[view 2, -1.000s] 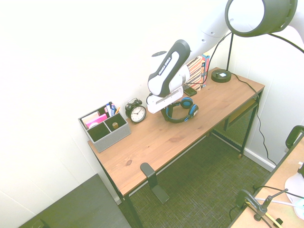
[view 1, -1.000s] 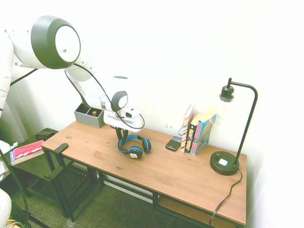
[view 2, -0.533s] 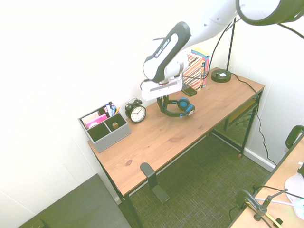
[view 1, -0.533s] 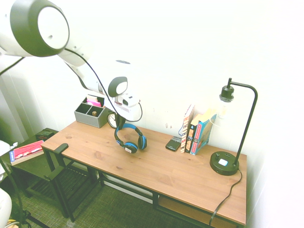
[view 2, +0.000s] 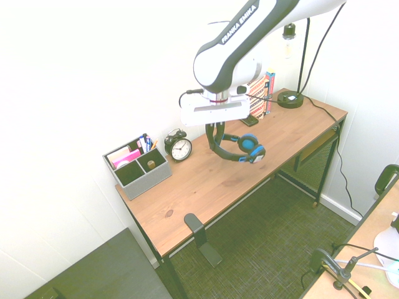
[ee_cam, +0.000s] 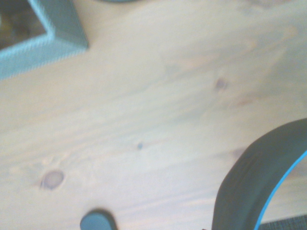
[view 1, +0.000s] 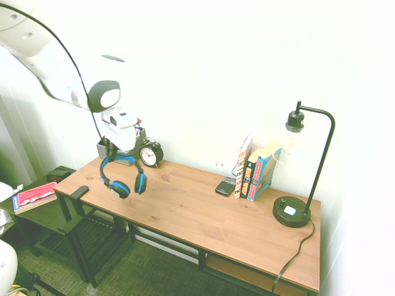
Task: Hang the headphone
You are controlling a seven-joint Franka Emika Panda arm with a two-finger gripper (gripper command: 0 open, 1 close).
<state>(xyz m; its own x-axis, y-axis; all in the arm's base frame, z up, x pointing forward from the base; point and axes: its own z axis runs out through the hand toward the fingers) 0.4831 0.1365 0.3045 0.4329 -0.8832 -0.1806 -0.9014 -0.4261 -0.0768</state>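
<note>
The headphone (view 1: 121, 180), with a blue headband and black cups trimmed in blue, hangs in the air above the wooden desk (view 1: 203, 213) near its organizer end. My gripper (view 1: 115, 154) is shut on the top of its headband, and both ear cups dangle below. In the second exterior view the headphone (view 2: 242, 148) hangs under the gripper (view 2: 215, 129) over the desk's middle. The wrist view shows a stretch of the headband (ee_cam: 256, 184) above blurred desk wood. A black hanger hook (view 1: 79, 192) is clamped to the desk's front edge, and it also shows as the hook (view 2: 194, 225) in the second exterior view.
An alarm clock (view 1: 150, 155) and a grey organizer (view 2: 137, 167) stand by the wall close to the gripper. Further along are a phone (view 1: 225, 185), upright books (view 1: 254, 168) and a black lamp (view 1: 296, 209). A low side table holding a red book (view 1: 36, 196) sits beyond the desk's end.
The gripper closed on the headband, lifted the headphone off the desk and carried it from the desk's middle toward the organizer end. The arm has risen.
</note>
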